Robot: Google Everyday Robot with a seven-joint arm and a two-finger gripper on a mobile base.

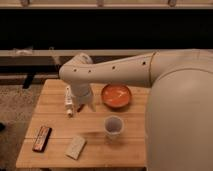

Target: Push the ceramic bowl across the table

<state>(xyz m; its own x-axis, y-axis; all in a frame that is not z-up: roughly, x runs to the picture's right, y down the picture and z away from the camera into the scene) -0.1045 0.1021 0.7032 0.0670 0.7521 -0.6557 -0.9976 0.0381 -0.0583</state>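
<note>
The ceramic bowl [116, 95] is round, shallow and orange-red, and it sits on the light wooden table [55, 120] toward the far right side. My gripper [80, 108] hangs from the white arm, pointing down at the table just left of the bowl, with a small gap between them. A white bottle-like object stands on the table to its left. The arm crosses from the right and hides the table's right edge.
A small translucent whitish cup [113, 126] stands in front of the bowl. A dark flat rectangular object [42, 138] lies near the front left. A pale flat packet [76, 147] lies at the front middle. Dark shelving runs behind the table.
</note>
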